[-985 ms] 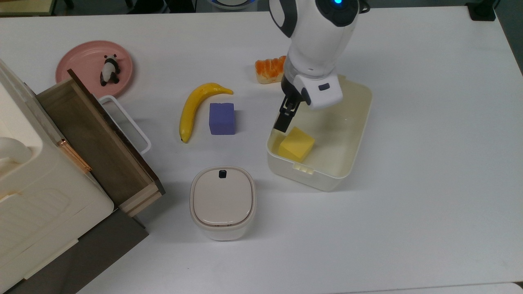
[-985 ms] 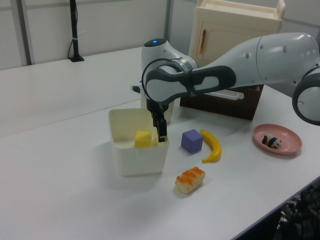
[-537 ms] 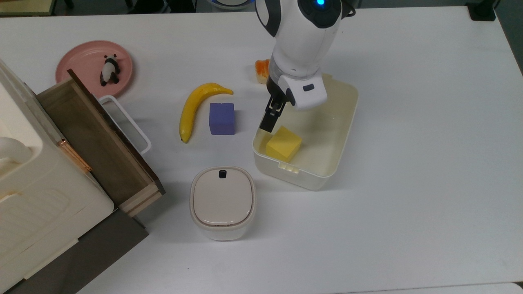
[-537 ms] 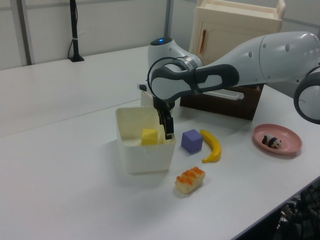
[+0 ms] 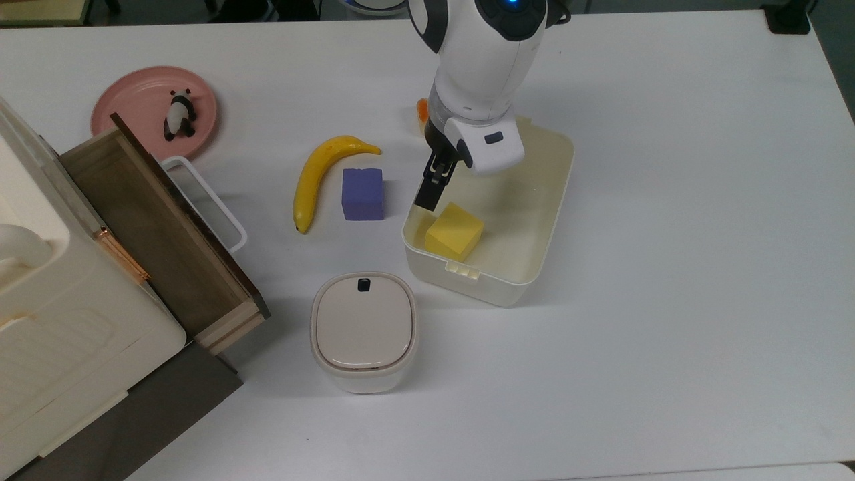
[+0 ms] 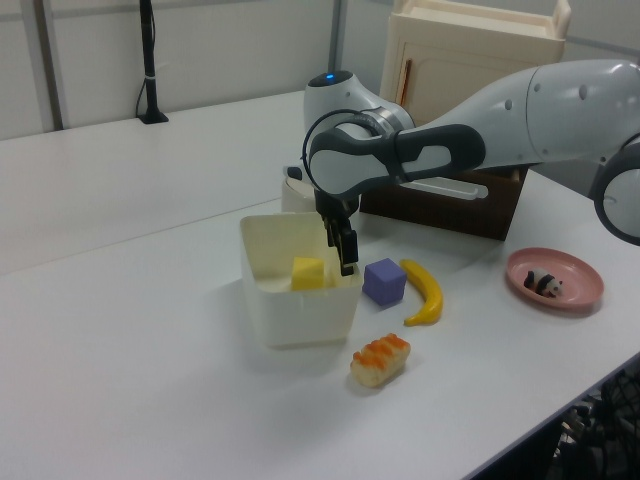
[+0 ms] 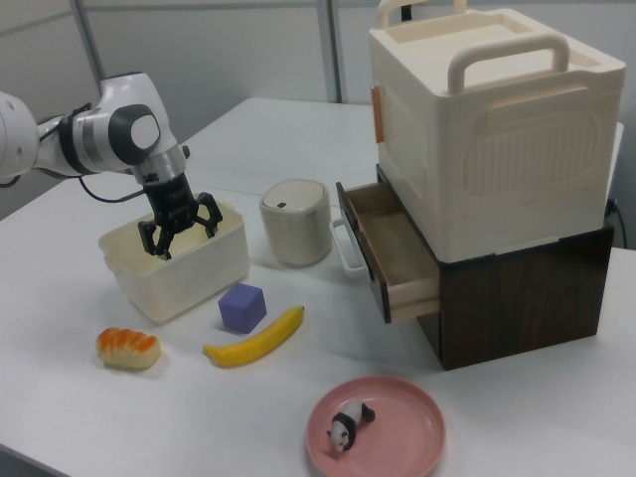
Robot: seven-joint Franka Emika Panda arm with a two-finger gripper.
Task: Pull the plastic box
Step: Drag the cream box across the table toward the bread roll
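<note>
Top view: the plastic box was seen on the white table, just beside the purple cube and near the lidded bin.
Gripper: the gripper was spread wide in the right view, nothing clamped; one finger was seen hooked inside the box wall at the top view's left.
Contents: a yellow block was noted on the box floor, just beside the inner finger.
Risk, slip: the finger could ride up over the rim, since the wall was only hooked and not pinched.
Risk, collision: the cube and banana could be shoved if the box were dragged further toward the top view's left.
Risk, tipping: the box could be tilted by a high hook point.
</note>
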